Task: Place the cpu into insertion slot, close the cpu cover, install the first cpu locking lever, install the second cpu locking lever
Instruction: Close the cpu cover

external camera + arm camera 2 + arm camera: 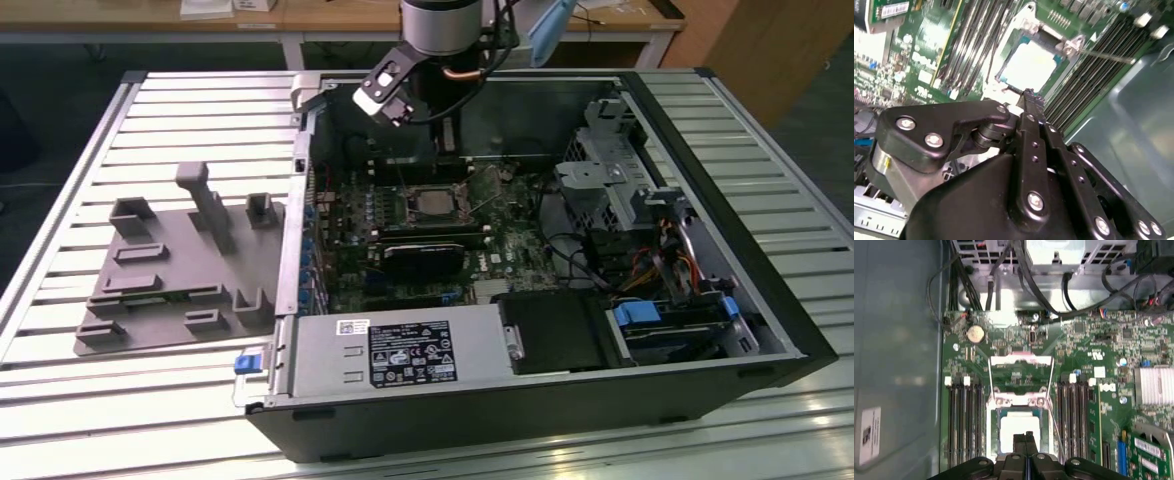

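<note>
cpu (1010, 426) in insertion slot (997, 432), claw (1025, 437) above

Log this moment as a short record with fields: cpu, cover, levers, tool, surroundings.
cpu: cpu lies in the insertion slot, silver top up
cover: cpu cover swung open, off the chip
levers: thin wire levers run along both sides of the open cover and look unlatched
tool: tool shut, holding nothing, over the cpu's edge; contact cannot be told
surroundings: open computer case on a slatted table; grey fixture to the exterior view's left of the case
</note>
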Controlling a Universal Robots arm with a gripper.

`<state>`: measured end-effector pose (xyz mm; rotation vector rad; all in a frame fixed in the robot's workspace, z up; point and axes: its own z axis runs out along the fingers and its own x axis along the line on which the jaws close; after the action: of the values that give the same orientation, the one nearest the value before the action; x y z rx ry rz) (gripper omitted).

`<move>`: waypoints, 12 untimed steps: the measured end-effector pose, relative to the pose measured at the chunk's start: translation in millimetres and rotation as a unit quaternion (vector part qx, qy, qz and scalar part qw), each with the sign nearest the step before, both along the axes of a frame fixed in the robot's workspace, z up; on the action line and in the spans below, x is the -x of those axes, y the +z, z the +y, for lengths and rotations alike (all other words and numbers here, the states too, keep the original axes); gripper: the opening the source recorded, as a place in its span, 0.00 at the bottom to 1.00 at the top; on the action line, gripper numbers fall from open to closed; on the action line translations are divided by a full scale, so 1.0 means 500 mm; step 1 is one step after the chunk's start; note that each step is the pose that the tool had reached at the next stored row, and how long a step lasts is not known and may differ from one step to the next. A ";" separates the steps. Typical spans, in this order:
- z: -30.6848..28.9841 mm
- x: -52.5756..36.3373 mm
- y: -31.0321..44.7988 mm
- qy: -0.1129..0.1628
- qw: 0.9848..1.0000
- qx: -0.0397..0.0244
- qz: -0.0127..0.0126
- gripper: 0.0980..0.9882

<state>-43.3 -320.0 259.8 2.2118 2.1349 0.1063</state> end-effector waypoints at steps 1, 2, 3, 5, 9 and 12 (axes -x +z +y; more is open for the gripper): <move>0.000 -0.007 0.000 0.000 1.000 0.000 0.000 0.01; 0.000 -0.014 0.000 0.000 1.000 0.000 0.000 0.01; 0.000 -0.022 0.000 0.000 1.000 0.000 0.000 0.01; 0.000 -0.038 0.000 0.000 1.000 0.000 0.000 0.01; 0.000 -0.072 0.000 0.000 1.000 0.000 0.000 0.01; 0.000 -0.097 0.000 0.000 1.000 0.000 0.000 0.01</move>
<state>5.2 -320.0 259.7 2.2123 2.1354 0.1058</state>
